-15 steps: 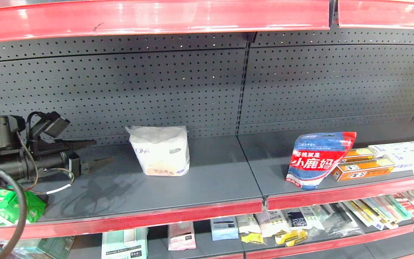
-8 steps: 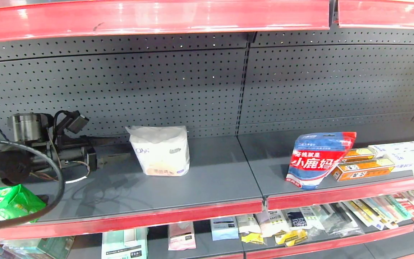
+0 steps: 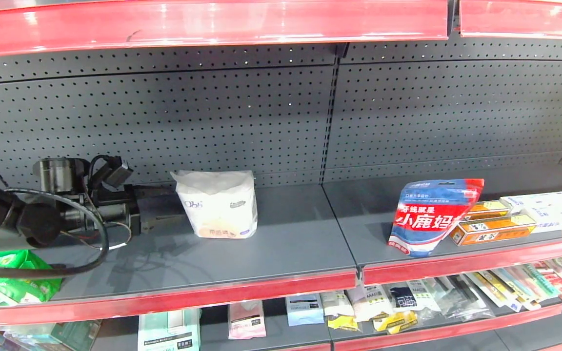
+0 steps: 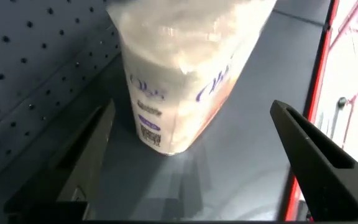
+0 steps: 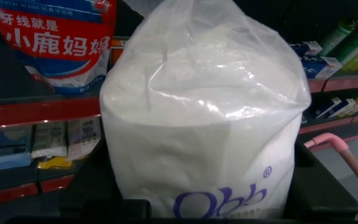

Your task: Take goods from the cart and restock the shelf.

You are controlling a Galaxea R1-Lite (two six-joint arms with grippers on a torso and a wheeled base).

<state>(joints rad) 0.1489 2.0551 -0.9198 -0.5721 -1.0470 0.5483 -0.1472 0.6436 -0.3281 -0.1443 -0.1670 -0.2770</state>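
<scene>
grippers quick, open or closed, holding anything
Left gripper: open, holding nothing, facing the tissue pack on the shelf.
Right gripper: closed on a second tissue pack.

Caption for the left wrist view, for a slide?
Open left gripper faces a white tissue pack standing on the grey shelf, near the pegboard back.

There are two white tissue packs (image 3: pixel 215 204), one red-and-blue pouch (image 3: pixel 432 217), two orange boxes (image 3: pixel 493 228), one green pack (image 3: pixel 3 278) at left, and perhaps two white boxes (image 3: pixel 539 200) far right.
</scene>
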